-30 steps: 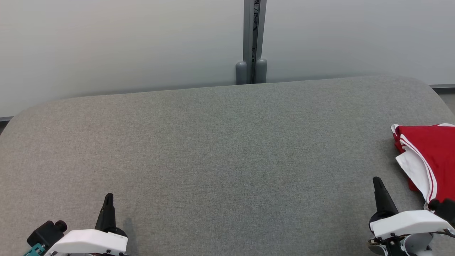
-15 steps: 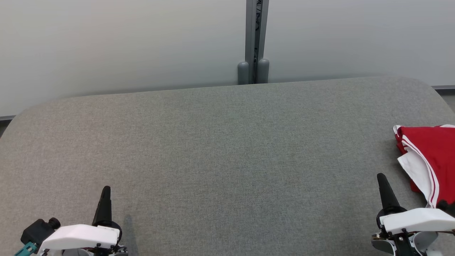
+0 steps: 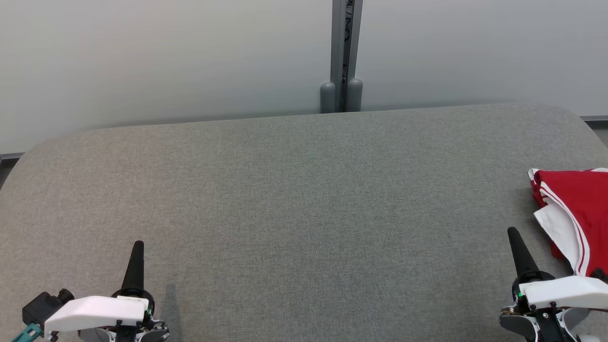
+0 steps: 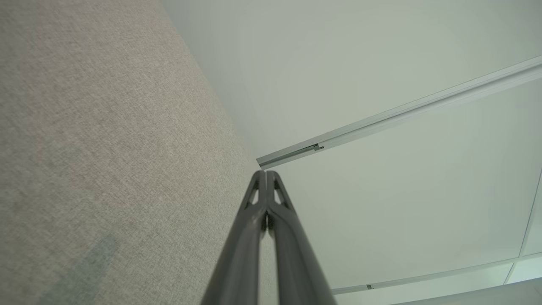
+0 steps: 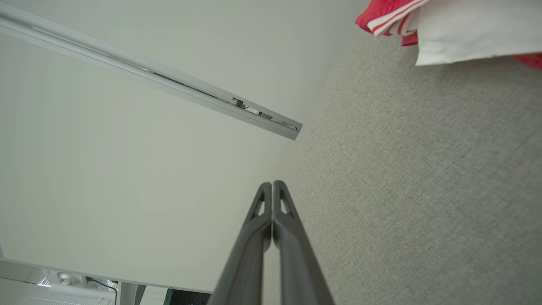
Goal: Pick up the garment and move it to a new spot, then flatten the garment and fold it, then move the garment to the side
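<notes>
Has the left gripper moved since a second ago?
Yes: the left gripper has edged forward, toward the far edge of the table, and leftward, away from the grey post.

Soft, bright, even light fills all three views. In the head view the grey table (image 3: 304, 190) is lit uniformly and its weave is sharp. A faint, narrow shadow lies just right of the left gripper (image 3: 137, 249) at the lower left. The wall (image 3: 166, 57) darkens in a soft band just above the table's far edge. In the left wrist view a blurred shadow patch sits at the lower left, and the rails (image 4: 423, 277) bow toward the lower right corner. In both wrist views the fingers (image 4: 243, 254) blur toward the bottom edge.
</notes>
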`<state>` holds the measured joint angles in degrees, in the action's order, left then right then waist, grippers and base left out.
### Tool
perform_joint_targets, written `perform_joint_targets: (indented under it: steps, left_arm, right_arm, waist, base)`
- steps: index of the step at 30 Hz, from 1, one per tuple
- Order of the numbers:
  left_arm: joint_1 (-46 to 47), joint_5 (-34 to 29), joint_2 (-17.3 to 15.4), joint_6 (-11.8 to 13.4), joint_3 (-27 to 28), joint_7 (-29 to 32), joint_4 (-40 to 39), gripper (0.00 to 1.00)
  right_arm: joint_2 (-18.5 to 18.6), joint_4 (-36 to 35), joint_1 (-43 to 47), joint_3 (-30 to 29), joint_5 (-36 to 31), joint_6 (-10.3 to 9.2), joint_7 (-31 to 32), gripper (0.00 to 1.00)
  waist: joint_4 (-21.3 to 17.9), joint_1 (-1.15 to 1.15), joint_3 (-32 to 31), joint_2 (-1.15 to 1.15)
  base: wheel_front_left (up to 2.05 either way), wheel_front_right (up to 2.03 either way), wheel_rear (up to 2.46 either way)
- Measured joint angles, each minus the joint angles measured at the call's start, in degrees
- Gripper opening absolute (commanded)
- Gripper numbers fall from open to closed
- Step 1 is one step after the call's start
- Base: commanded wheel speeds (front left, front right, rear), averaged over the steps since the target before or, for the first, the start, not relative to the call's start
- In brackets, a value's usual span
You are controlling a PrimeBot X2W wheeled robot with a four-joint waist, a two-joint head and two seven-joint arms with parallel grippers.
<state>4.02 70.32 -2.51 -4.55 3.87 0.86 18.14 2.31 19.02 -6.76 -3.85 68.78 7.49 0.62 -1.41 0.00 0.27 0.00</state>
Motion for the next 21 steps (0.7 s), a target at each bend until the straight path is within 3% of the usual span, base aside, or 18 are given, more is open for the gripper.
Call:
perform_joint_targets:
  steps: [21]
  left_arm:
    - [0.9,10.1,-0.1,-1.3,1.2,2.6,-1.8,0.0]
  right_arm:
    - [0.1,-2.2,0.1,-1.3,10.8,-0.01,2.8,0.0]
  waist:
    - [0.6,0.0,0.0,0.0]
  base:
    - [0.0,0.0,0.0]
